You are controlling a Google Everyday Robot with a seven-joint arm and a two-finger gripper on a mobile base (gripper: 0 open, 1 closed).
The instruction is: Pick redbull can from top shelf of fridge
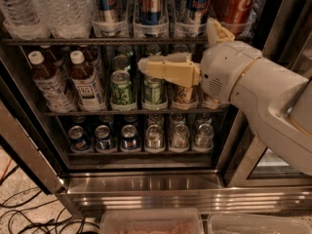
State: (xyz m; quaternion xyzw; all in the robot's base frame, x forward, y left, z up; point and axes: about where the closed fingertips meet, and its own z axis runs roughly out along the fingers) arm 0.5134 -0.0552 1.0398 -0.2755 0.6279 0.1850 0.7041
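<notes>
Redbull can (192, 6) nearest the gripper (178, 47) stands upright just above it, its long axis vertical. The gripper's tan fingers are spread and hold nothing, and the lower one lies level before the green cans (122, 87). The can sits on the top shelf (73, 41) of the fridge (146, 184), beside a Coca-Cola can (234, 1). The reach likely goes upward.

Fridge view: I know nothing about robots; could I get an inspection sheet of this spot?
Surface: top shelf, a wire rack full of drinks.
Job's things: three redbull cans upright on it, inside the fridge.
Clutter: Coca-Cola can, water bottles beside them; green cans one shelf down.
Claw: before the green cans, below the redbull cans.
Cables: black cables on the floor, lower left.
Surroundings: two clear bins below the fridge.
</notes>
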